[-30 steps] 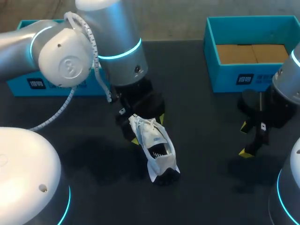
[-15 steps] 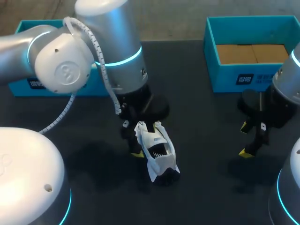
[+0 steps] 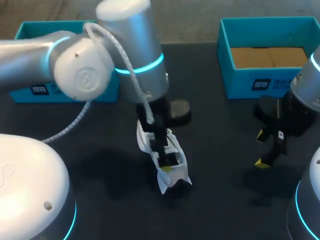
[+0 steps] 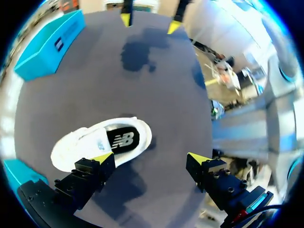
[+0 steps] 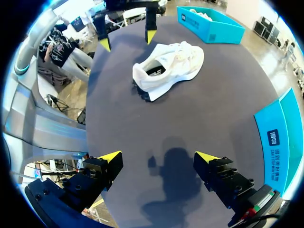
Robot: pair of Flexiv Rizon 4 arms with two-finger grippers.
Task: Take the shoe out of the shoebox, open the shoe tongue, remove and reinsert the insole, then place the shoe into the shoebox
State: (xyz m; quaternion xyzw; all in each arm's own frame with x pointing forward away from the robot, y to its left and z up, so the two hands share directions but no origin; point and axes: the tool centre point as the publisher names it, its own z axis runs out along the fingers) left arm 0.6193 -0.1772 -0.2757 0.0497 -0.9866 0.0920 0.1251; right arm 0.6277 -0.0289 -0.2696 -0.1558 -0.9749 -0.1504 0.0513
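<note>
1. Table point(image 3: 220, 165): dark top. A wide bare stretch lies between the shoe and the right gripper. The near edge is hidden in the head view. The left wrist view shows it running close past that gripper's outer finger.
2. Left arm point(image 3: 135, 65): enters from the left and reaches past the middle, standing over the shoe.
3. Right arm point(image 3: 307, 90): at the right side, in front of the shoebox.
4. Shoebox point(image 3: 250, 82): teal, at the far right corner, open, with a brown floor. Well apart from the shoe.
5. Second teal box point(image 3: 22, 95): far left, partly hidden by the left arm in the head view. Only the right wrist view shows something white inside it.
6. Shoe point(image 3: 172, 172): white, out of the box, lying near the table's middle. Both wrist views look down into its opening at a dark insole point(image 4: 122, 140).
7. Left gripper point(image 4: 151, 158): jaws wide apart. One finger point(image 4: 102, 156) is above the shoe, clear of it. The other finger hangs over bare table.
8. Right gripper point(image 5: 158, 156): jaws apart over bare table, nothing between them.
</note>
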